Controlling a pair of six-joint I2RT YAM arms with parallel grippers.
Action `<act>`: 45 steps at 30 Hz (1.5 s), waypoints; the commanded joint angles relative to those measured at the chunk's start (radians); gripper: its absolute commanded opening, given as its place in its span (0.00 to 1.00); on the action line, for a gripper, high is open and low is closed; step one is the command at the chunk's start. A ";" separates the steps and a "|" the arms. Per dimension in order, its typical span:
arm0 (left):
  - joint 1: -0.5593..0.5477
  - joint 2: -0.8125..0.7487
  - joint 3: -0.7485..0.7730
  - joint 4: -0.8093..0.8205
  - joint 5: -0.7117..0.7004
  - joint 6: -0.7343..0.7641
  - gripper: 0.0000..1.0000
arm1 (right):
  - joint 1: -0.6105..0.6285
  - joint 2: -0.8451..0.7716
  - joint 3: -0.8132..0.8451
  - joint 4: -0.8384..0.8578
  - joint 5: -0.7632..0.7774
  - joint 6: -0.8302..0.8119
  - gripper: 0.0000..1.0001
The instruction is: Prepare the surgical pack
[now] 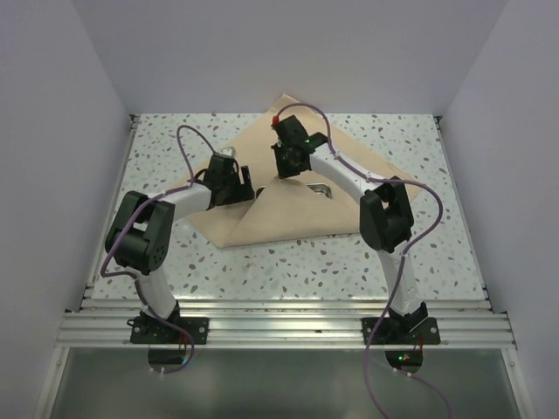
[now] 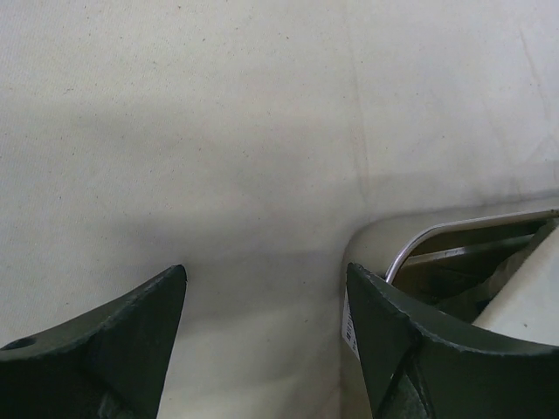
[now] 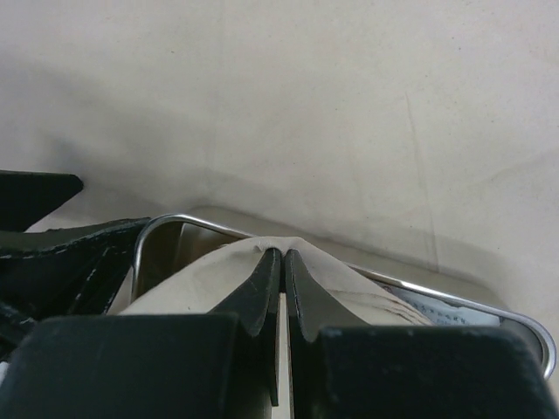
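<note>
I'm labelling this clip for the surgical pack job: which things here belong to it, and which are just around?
Belongs to the job:
tan wrap sheet
steel tray, partly covered by the sheet
right gripper, pinching a fold of the sheet
left gripper, open over the sheet

Just around:
speckled table
purple cables
aluminium rail
</note>
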 commanded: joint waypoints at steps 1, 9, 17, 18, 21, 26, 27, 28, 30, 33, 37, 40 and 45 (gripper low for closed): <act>-0.012 0.014 0.044 0.001 -0.010 0.017 0.78 | -0.015 0.032 0.065 -0.022 0.007 -0.021 0.00; -0.003 -0.033 0.116 -0.134 -0.217 0.049 0.79 | -0.053 0.053 0.066 -0.010 -0.019 -0.024 0.00; 0.006 -0.126 0.107 -0.105 -0.188 0.085 0.80 | -0.062 0.137 0.195 -0.057 -0.039 -0.039 0.23; 0.003 -0.121 0.105 -0.108 -0.179 0.083 0.80 | -0.061 0.159 0.212 -0.066 -0.031 -0.041 0.29; -0.006 -0.130 0.084 -0.106 -0.162 0.077 0.79 | -0.062 0.180 0.250 -0.088 -0.013 -0.042 0.47; -0.007 -0.231 0.041 -0.148 -0.152 0.068 0.80 | -0.070 0.069 0.189 -0.065 0.007 -0.032 0.65; -0.007 -0.248 0.045 -0.163 -0.142 0.065 0.80 | -0.074 0.034 0.127 -0.047 -0.013 -0.021 0.68; -0.007 -0.262 0.047 -0.186 -0.140 0.063 0.80 | -0.077 -0.047 0.093 -0.028 -0.030 -0.015 0.70; -0.007 -0.308 0.042 -0.192 -0.137 0.059 0.81 | -0.085 -0.123 -0.022 0.049 -0.059 -0.012 0.81; 0.000 -0.325 0.057 -0.198 -0.145 0.071 0.82 | -0.102 -0.235 -0.153 0.153 -0.109 -0.033 0.94; 0.019 -0.256 0.146 -0.215 -0.079 0.086 0.82 | -0.174 -0.237 -0.251 0.326 -0.364 -0.030 0.91; 0.023 -0.221 0.173 -0.211 -0.025 0.080 0.85 | -0.229 -0.169 -0.274 0.472 -0.585 0.044 0.87; 0.023 -0.320 0.096 -0.151 0.064 0.019 0.97 | -0.232 -0.058 -0.157 0.397 -0.634 0.019 0.85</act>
